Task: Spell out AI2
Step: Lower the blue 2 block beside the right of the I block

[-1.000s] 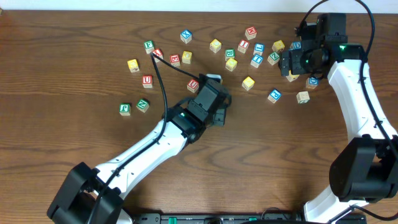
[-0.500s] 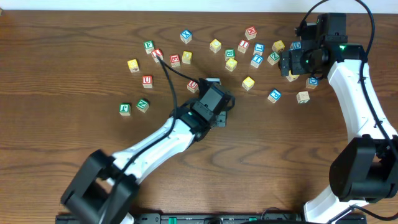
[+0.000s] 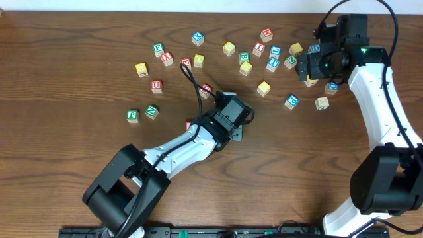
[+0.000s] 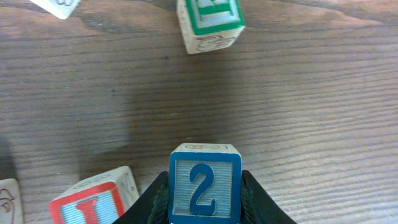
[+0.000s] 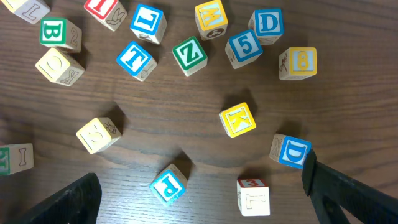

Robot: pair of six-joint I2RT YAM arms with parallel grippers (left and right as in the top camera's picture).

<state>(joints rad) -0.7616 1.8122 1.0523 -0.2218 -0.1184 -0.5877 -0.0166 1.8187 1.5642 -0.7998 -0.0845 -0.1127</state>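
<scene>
One block in hand: my left gripper is clamped on the 2 block, blue digit facing the wrist camera, a finger on each side. Just left of my left finger sits a red-framed block (letter half cut off, looks like I). Ahead of the gripper, well apart, is a green block. My right gripper is spread wide, gripping nothing, over scattered blocks. A blue-lettered block lies below, between its fingers.
</scene>
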